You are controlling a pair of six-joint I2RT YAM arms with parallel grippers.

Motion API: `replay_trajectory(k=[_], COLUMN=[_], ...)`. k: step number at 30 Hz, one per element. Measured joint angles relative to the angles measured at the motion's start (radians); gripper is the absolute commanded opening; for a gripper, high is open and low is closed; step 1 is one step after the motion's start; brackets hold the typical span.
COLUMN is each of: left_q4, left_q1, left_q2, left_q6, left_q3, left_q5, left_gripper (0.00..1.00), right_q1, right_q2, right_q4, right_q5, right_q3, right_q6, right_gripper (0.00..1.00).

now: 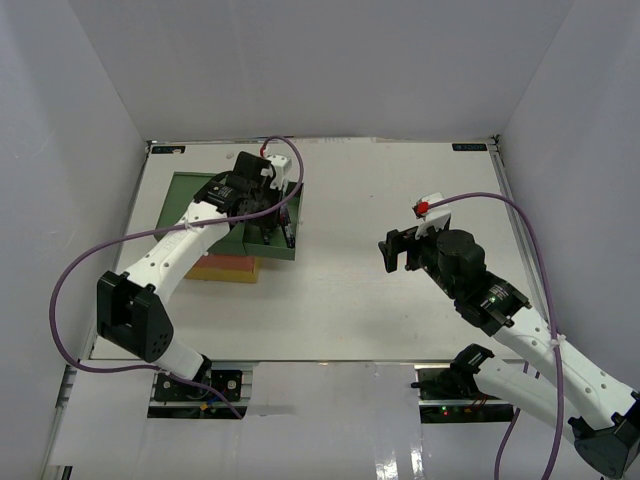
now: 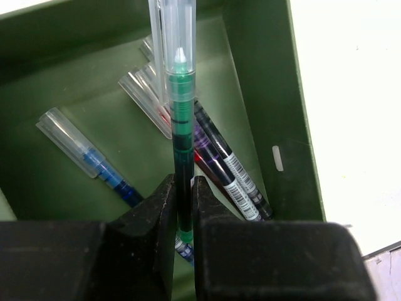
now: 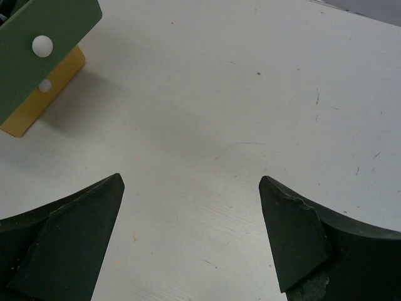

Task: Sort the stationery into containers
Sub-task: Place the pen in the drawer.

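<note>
Left gripper [image 2: 183, 191] clamps a slim clear-capped green pen [image 2: 180, 110] over the green drawer [image 2: 266, 94]; right gripper [image 3: 191, 182] gapes.

the white worktop [image 1: 400, 300] carries the drawer stack [image 1: 178, 205], which stands toward its far left corner. the stack's yellow tier [image 3: 47, 94] sits flat on the surface, with a red-orange tier [image 1: 225, 263] above it and green on top. the green drawer [image 1: 272, 243] is pulled out to the right, over the worktop. seen from the right wrist, the bare surface shows fine scratches, dark specks and a soft shadow beside the yellow tier.
</note>
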Motion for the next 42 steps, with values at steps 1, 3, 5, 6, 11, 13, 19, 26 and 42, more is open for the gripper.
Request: replay_trajectory(k=[1, 3, 5, 6, 11, 13, 19, 26, 42], left_q4=[0.000, -0.001, -0.001, -0.002, -0.004, -0.004, -0.008, -0.011, -0.015], left_q1=[0.001, 0.003, 0.003, 0.003, 0.003, 0.003, 0.003, 0.003, 0.003], left_q2=[0.000, 0.000, 0.000, 0.000, 0.000, 0.000, 0.022, 0.035, 0.035], left_q6=[-0.001, -0.002, -0.004, -0.005, -0.007, -0.008, -0.008, -0.008, -0.008], left_q3=[0.000, 0.000, 0.000, 0.000, 0.000, 0.000, 0.012, 0.018, 0.024], left_q5=[0.000, 0.000, 0.000, 0.000, 0.002, 0.003, 0.003, 0.003, 0.003], left_gripper=[0.11, 0.14, 0.15, 0.16, 0.17, 0.19, 0.21, 0.28, 0.37], right_q1=[0.000, 0.000, 0.000, 0.000, 0.000, 0.000, 0.000, 0.000, 0.000], right_q2=[0.000, 0.000, 0.000, 0.000, 0.000, 0.000, 0.000, 0.000, 0.000], right_q4=[0.000, 0.000, 0.004, 0.005, 0.005, 0.005, 0.005, 0.005, 0.005], right_q5=[0.000, 0.003, 0.004, 0.005, 0.006, 0.006, 0.006, 0.006, 0.006], right_q3=[0.000, -0.001, -0.004, -0.006, -0.012, -0.012, -0.012, -0.012, -0.012], right_q6=[0.000, 0.000, -0.001, -0.001, -0.001, -0.001, -0.001, -0.001, -0.001], right_gripper=[0.95, 0.95, 0.95, 0.95, 0.95, 0.95, 0.95, 0.95, 0.95])
